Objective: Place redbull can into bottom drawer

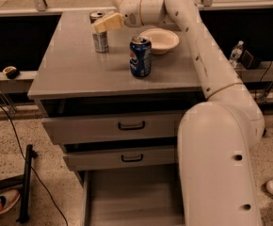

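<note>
The redbull can (99,39), a slim silver can, stands upright at the back left of the grey cabinet top (75,69). My gripper (103,22) reaches in from the right, and its cream fingers (109,21) are at the can's upper part, covering some of it. The bottom drawer (132,199) is pulled open at the cabinet's foot, a flat grey tray with nothing in it; my arm hides its right side.
A blue Pepsi can (140,55) stands mid-top, a white bowl (161,40) behind it. Two upper drawers with black handles (131,125) are slightly open. A shoe (0,204) and a black stand (26,182) lie on the floor at left.
</note>
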### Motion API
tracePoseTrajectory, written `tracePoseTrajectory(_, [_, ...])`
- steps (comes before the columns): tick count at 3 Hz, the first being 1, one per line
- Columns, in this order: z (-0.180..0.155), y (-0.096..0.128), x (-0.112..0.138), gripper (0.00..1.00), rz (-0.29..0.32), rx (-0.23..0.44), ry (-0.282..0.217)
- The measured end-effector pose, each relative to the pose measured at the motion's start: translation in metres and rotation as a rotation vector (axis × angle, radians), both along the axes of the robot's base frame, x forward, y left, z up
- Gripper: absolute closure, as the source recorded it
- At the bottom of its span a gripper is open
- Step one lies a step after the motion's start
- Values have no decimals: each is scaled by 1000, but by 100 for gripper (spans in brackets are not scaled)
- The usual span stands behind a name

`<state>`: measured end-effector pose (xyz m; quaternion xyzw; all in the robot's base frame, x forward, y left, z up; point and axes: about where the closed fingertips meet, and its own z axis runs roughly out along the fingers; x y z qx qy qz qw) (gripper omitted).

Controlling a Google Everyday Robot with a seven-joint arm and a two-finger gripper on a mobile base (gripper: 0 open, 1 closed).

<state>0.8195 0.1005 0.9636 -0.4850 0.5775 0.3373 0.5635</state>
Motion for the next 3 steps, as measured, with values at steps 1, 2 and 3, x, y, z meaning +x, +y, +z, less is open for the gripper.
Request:
tracePoseTrajectory(1, [-1,10,2,0,3,-1,4])
tracePoseTrajectory(2, [-4,21,4,0,3,4,24])
tracePoseTrajectory(3, [-19,30,4,27,-3,-18,59])
